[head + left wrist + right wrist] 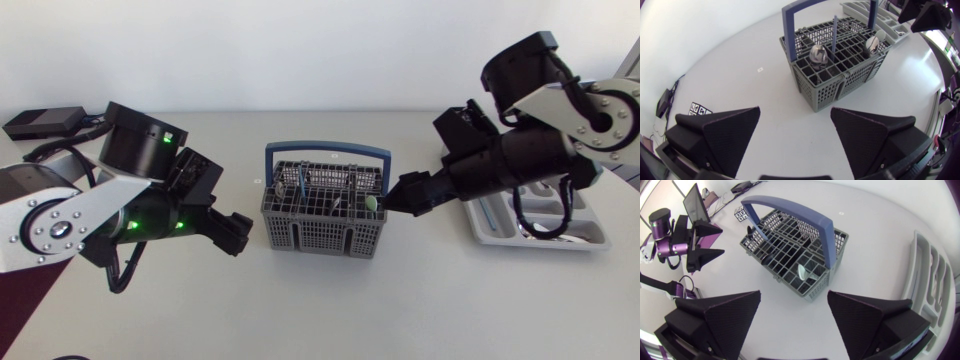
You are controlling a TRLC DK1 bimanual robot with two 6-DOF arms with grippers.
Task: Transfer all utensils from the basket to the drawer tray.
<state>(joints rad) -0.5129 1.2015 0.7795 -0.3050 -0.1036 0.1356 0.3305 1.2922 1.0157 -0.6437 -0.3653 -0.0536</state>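
Grey basket (320, 238) in the middle of the bench (400, 310), utensils (817, 54) standing upright inside it, my left tool (795, 114) spread wide and empty near its left end, my right tool (794, 296) likewise spread and empty by its right end, drawer tray (540, 243) further right.

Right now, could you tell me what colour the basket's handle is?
The handle is blue; the right wrist view shows it best.
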